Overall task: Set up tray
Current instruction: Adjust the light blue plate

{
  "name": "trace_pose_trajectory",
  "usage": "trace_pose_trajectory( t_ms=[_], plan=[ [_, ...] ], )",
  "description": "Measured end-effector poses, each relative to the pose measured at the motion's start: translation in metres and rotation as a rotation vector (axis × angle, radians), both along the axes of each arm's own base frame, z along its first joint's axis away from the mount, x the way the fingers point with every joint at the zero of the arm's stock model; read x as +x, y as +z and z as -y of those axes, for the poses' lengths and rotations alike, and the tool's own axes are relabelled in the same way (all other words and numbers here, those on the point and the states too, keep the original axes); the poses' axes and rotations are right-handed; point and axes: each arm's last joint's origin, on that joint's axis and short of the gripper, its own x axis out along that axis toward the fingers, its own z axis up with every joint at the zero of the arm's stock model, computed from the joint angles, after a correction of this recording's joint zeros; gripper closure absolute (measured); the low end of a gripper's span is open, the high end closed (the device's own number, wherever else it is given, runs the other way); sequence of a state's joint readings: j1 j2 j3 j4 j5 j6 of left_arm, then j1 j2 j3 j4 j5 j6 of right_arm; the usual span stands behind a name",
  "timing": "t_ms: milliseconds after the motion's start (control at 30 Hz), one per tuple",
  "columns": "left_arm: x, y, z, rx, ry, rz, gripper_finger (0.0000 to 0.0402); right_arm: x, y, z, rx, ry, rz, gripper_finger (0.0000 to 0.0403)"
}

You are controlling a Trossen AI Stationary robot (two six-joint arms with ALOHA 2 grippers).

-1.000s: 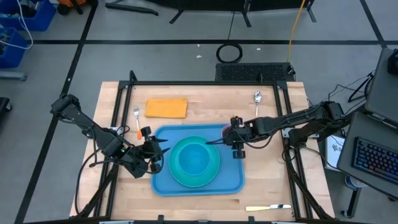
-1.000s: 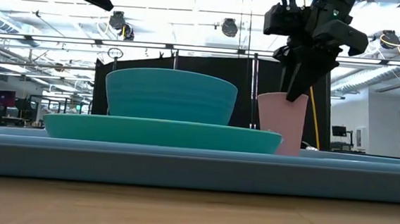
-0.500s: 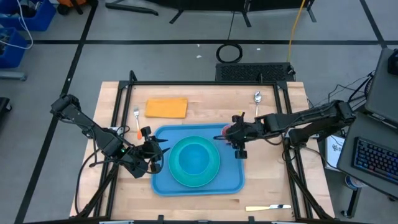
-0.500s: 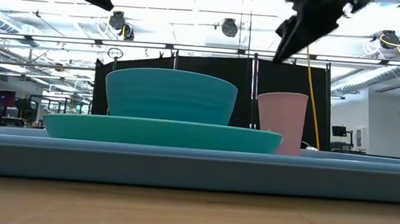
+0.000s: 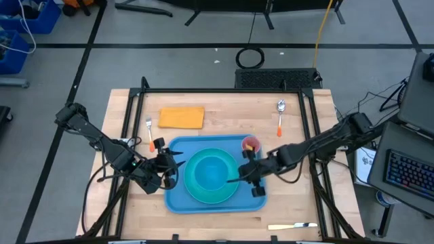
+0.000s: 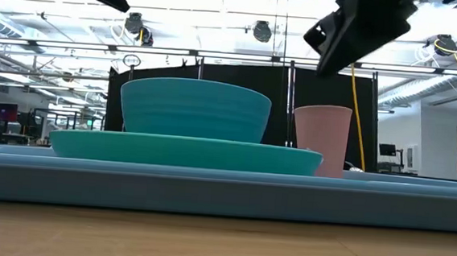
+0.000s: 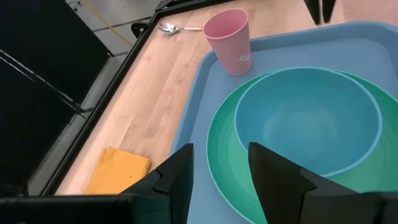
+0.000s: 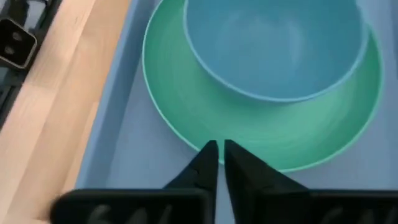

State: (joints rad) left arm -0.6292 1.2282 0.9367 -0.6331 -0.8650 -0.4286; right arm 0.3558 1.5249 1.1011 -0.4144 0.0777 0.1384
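- One left gripper (image 5: 171, 169) is seen in the high view at the left edge of the tray (image 5: 178, 200); in the left wrist view its fingers (image 7: 177, 177) are held apart, with nothing between them.
- One fork (image 5: 149, 133) with an orange handle is shown only by the high view, on the bare wood just beyond the tray's far-left corner.
- One orange napkin (image 5: 182, 117) is laid flat near the table's far edge; a corner of it is also caught in the left wrist view (image 7: 118, 171).
- One light-blue tray is placed at the middle of the table (image 5: 122, 217), towards its near edge; from the low view only its near rim (image 6: 224, 194) is seen.
- One teal plate (image 5: 234, 193) is set on the tray, and one blue bowl (image 5: 207, 173) is set on the plate; the stacking is shown side-on in the low view, bowl (image 6: 194, 109) above plate (image 6: 185, 152).
- One pink cup (image 5: 250, 144) stands upright in the tray's far-right corner, beside the plate; its height is given by the low view (image 6: 320, 140) and the left wrist view.
- One right gripper (image 5: 234, 180) is held over the plate's right edge; in the right wrist view its fingers (image 8: 205, 163) are drawn nearly together, gripping nothing.
- One spoon (image 5: 280, 112) with an orange handle is seen on the wood, beyond the tray's right end.
- One knife (image 5: 293, 226) is seen only from above, near the table's near-right edge.
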Motion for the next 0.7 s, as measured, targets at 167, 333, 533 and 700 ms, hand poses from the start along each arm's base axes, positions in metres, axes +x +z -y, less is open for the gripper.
trace_pose_trajectory(
  t_ms=[167,333,533,700],
  plan=[
    [0.000,0.000,0.000,-0.001,0.001,0.001,0.0243,0.007,-0.011,-0.009,-0.001,-0.021,0.007,0.0398],
    [0.000,0.000,0.000,-0.002,0.001,0.002,0.0243,0.017,-0.029,-0.012,0.005,-0.044,-0.016,0.0402],
    [0.000,0.000,0.000,-0.003,0.001,0.003,0.0243,0.025,-0.051,-0.012,-0.013,-0.058,-0.072,0.0402],
    [0.000,0.000,0.000,-0.003,0.000,0.004,0.0243,0.030,-0.056,-0.011,-0.007,-0.072,-0.058,0.0403]
  ],
)
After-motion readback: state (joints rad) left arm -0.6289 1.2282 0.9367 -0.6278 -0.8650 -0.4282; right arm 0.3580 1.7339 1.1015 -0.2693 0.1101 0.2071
